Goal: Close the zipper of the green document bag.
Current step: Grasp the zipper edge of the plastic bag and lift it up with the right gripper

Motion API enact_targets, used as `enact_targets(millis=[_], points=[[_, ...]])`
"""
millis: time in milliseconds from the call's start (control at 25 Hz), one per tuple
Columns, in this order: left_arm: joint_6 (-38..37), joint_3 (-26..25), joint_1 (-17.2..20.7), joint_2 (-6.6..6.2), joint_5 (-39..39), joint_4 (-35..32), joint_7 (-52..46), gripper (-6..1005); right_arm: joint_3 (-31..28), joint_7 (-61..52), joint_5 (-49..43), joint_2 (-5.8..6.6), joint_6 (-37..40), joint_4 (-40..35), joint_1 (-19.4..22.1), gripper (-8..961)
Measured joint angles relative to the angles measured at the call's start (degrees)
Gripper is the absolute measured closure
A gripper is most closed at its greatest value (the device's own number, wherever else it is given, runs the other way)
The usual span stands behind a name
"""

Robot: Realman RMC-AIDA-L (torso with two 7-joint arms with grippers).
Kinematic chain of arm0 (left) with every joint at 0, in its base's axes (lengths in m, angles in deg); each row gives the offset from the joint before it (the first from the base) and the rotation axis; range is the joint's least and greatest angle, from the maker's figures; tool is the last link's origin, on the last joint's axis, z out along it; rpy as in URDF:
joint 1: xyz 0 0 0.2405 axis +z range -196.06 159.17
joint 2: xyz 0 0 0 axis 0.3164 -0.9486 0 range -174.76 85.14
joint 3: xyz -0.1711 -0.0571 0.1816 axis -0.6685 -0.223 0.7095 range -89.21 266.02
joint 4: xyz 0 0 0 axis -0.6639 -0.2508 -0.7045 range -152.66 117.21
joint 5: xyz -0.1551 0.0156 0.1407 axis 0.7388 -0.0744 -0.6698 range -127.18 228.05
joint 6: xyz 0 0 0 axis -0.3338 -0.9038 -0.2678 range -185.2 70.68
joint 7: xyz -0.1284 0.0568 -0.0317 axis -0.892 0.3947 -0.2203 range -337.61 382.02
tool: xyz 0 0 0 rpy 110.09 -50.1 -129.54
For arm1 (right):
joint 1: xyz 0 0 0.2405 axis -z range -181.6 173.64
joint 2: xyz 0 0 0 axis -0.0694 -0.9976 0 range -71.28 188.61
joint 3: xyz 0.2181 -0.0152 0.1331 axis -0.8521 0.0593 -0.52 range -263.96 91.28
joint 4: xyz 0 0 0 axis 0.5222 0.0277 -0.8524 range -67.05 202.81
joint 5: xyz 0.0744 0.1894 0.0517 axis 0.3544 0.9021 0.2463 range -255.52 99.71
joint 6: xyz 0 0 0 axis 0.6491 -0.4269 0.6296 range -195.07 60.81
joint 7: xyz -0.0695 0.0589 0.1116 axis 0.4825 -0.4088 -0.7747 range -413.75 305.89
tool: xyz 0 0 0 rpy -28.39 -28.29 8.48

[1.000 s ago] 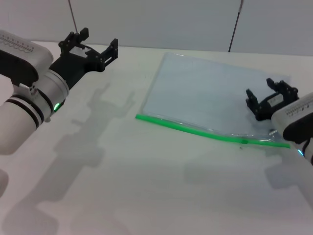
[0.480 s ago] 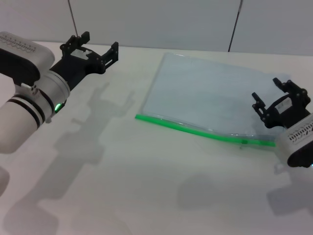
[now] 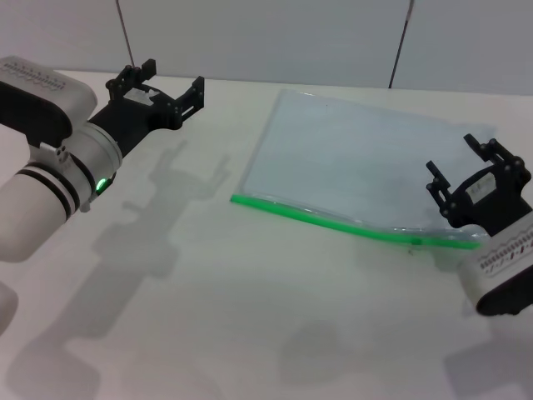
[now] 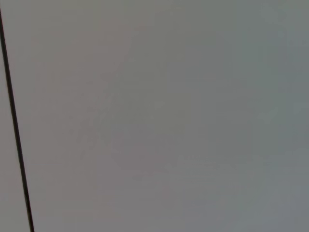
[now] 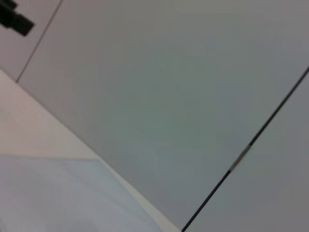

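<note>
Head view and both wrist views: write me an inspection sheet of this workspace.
Surface: white table, arm shadows on it.
Job's things: green document bag lying flat; zipper along its near edge, slider too small to place.
Clutter: nothing seen.
Grippers: left gripper open, raised over the table's far left, off the bag; right gripper open, above the bag's right end, holding nothing.
Cables: nothing seen.
Surroundings: pale wall panels with dark seams; the wrist views show mostly wall.

- The green document bag (image 3: pixel 358 162) looks like thin translucent plastic, smooth with a soft sheen.
- Its zipper (image 3: pixel 333 220) is a bright green plastic strip, slightly glossy.
- The desk (image 3: pixel 208 317) is white, smooth and matt.
- Both hands, left hand (image 3: pixel 162 87) and right hand (image 3: pixel 476 179), look like matt black plastic or metal.
</note>
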Motion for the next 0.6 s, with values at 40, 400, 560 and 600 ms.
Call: enact_targets(millis=[40, 400, 560, 600], points=[[0.0, 0.0, 0.0, 0.0, 0.0, 0.0, 0.0, 168, 0.0, 1.6, 0.2, -0.25, -0.1, -0.6, 0.6, 389], [0.0, -0.3, 0.2, 0.0, 0.0, -0.2, 0.0, 168, 0.1, 15.8, 6.1, -1.38, -0.3, -3.1, 4.1, 391], [0.0, -0.4, 0.3, 0.0, 0.0, -0.2, 0.0, 168, 0.5, 21.8, 9.8, -1.49, -0.2, -3.5, 4.3, 391], [0.0, -0.5, 0.4, 0.0, 0.0, -0.2, 0.0, 168, 0.6, 23.2, 10.4, -1.5, -0.2, -3.6, 4.5, 391]])
